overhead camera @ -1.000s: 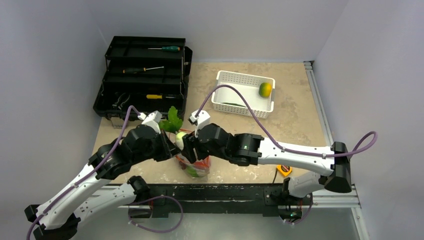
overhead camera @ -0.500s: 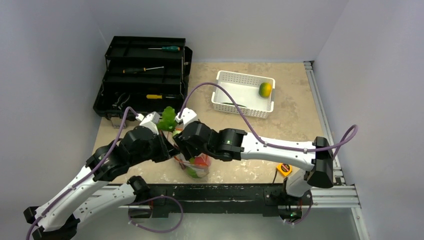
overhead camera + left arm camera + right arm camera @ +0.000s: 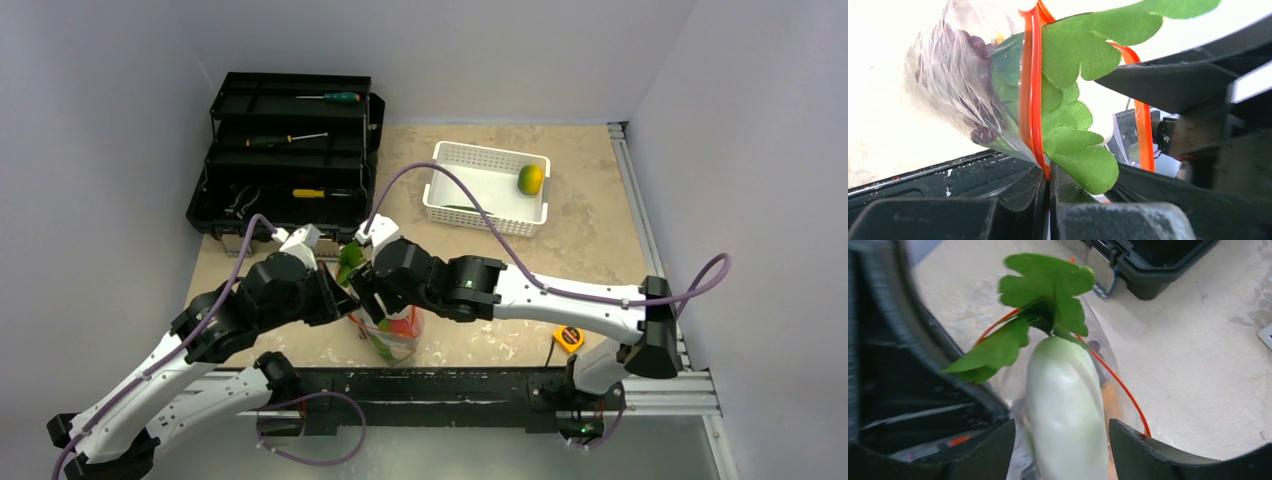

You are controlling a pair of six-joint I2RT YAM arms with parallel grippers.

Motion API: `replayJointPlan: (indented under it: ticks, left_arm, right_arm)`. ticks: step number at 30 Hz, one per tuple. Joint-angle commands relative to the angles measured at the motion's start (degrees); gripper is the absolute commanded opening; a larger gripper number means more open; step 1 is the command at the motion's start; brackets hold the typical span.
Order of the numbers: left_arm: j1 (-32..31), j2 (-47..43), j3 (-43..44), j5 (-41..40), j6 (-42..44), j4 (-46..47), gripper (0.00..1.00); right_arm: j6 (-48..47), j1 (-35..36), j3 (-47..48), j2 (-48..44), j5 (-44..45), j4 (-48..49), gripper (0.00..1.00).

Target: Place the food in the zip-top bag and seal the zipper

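Firstly, we find the left fingers clenched on the zipper, pinching the orange-red strip at the rim of the zip-top bag. The right fingers are released. They stand apart on either side of a white toy radish, with a gap visible along one finger. On the other side we cannot tell whether finger and radish touch.

The radish stands upright in the bag's mouth with the zipper looping around it, and its green leaves rise above the rim. Through the clear plastic we see dark purple grapes and an orange piece inside.

In the overhead view the bag stands on the surface near its front edge, between the two wrists. Well apart, toward the far side, a white basket holds a yellow-green lemon and a green cucumber. At the far left an open black toolbox carries screwdrivers. A small yellow tool lies beside the right arm.
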Motion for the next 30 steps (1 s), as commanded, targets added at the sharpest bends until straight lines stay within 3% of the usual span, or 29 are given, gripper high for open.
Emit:
replayJointPlan:
  ticks: [1,7,12,18,21,26,30]
  left_arm:
    - [-0.1,-0.2,1.2,-0.6,-0.5,3.1,0.0]
    - [-0.1,0.0,1.2,-0.3,-0.5,3.3,0.0]
    - [-0.2,-0.2,1.1,-0.2,-0.6,3.2,0.0]
    - [-0.2,0.2,1.3,0.0,-0.6,3.4,0.0]
    - [-0.1,0.1,1.5,0.0,-0.6,3.3,0.0]
    - [-0.2,0.0,1.1,0.1,-0.7,3.4,0.0]
    - [-0.2,0.3,1.4,0.3,-0.5,3.5,0.0]
  right_arm:
    - [-0.3,0.6,-0.4,-4.8,-4.9,4.8,0.69]
    - [-0.3,0.6,-1.9,-4.5,-5.2,6.2,0.65]
    - [-1.0,0.6,-3.5,-2.2,-2.4,9.1,0.4]
    - [-1.4,0.6,-6.8,3.4,-0.3,14.3,0.24]
    - [-0.5,0.6,-4.7,6.1,-0.4,11.0,0.16]
    - [-0.5,0.6,-4.7,1.8,-0.7,11.8,0.16]
    - [-1.1,0.6,-3.3,-2.9,-2.8,12.4,0.22]
